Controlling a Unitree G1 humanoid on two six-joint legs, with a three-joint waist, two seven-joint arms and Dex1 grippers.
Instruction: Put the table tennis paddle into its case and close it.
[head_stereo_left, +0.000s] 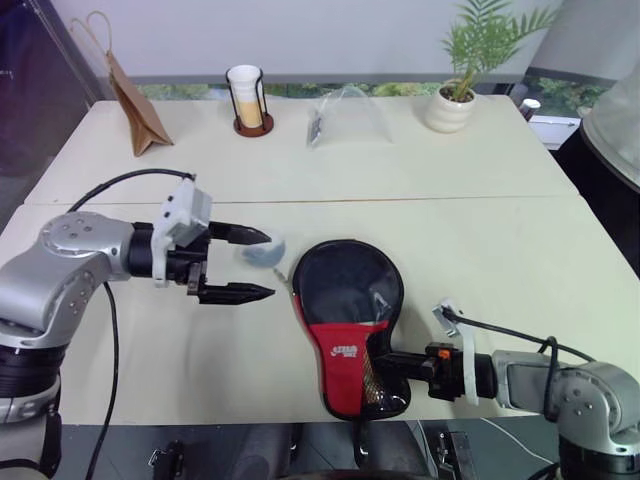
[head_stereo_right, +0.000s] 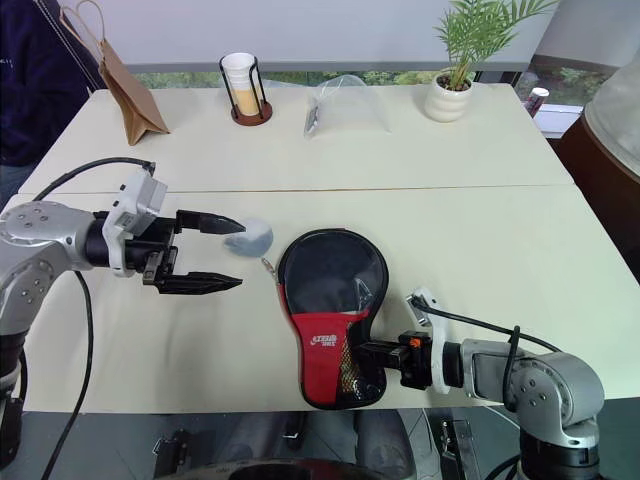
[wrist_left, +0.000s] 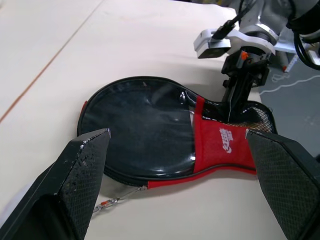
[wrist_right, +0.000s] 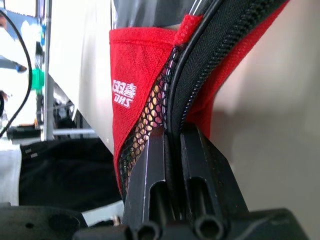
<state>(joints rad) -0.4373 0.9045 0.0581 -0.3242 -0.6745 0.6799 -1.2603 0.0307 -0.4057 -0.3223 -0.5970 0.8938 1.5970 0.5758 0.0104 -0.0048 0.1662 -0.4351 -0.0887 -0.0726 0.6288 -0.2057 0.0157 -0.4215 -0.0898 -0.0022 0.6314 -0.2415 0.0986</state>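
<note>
Right gripper (head_stereo_left: 392, 362) is pinched tight on the handle end of the case (head_stereo_left: 348, 318), which lies at the table's (head_stereo_left: 500, 230) near edge with the paddle (wrist_left: 145, 125) inside. If it pulls more, the case could slide off that edge and fall. Left gripper (head_stereo_left: 245, 265) hangs wide open beside the case, holding nothing, so nothing pins it down.

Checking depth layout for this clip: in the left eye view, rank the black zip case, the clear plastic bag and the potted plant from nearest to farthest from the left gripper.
From the left gripper:
1. Paddle-shaped black fabric zip case with red panel, just beyond the jaws, mid-table.
2. Clear plastic bag, far side of the table.
3. Green plant in a white pot, far corner on the robot's right.
</note>
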